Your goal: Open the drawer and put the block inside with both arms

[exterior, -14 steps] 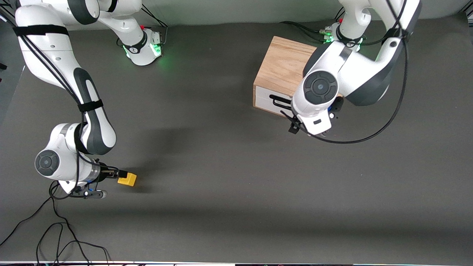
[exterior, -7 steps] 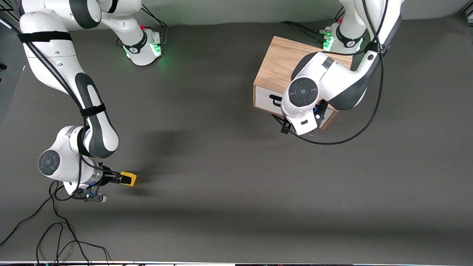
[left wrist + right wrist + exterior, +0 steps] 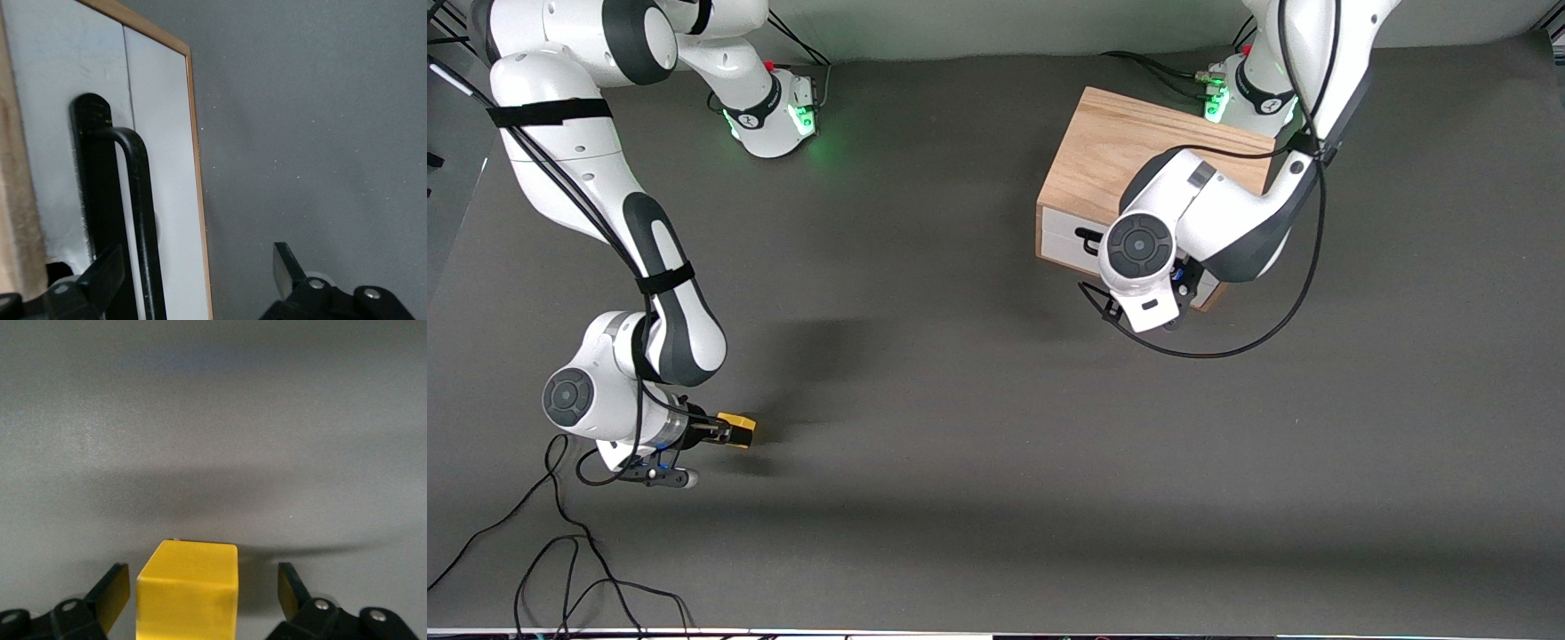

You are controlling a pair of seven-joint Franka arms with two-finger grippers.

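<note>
The block [image 3: 187,590], a small, smooth yellow cube that looks light and rigid, sits on the matte grey table [image 3: 978,427] at the right arm's end, between the right gripper's [image 3: 200,593] wide-spread fingers; its flat sides suit pinching. The left gripper [image 3: 193,277], also spread, faces the closed drawer's [image 3: 1063,240] stiff black handle [image 3: 137,220].

The left arm's wrist hides most of the drawer [image 3: 1069,242] front, its handle [image 3: 137,220] and the left gripper [image 3: 197,280] from the front.
</note>
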